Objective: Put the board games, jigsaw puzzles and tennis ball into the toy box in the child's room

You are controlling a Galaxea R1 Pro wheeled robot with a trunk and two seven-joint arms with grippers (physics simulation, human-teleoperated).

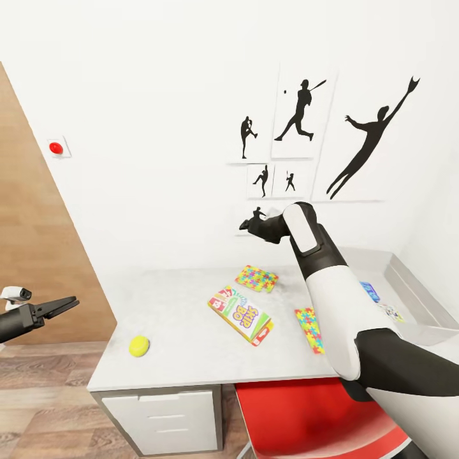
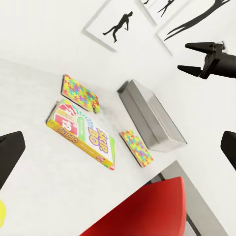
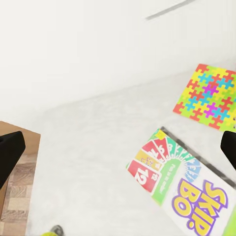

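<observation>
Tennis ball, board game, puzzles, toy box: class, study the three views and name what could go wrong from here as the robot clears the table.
1. The tennis ball lies near the table front edge; a nudge may roll it off.
2. The jigsaw puzzles are thin and flat, so fingers may slip.
3. The right arm crosses above the nearer puzzle and the toy box, so lowering could sweep things.

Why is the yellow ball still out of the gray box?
It is out: the tennis ball sits on the table near its left end, far from the toy box, and neither claw holds it.
</observation>
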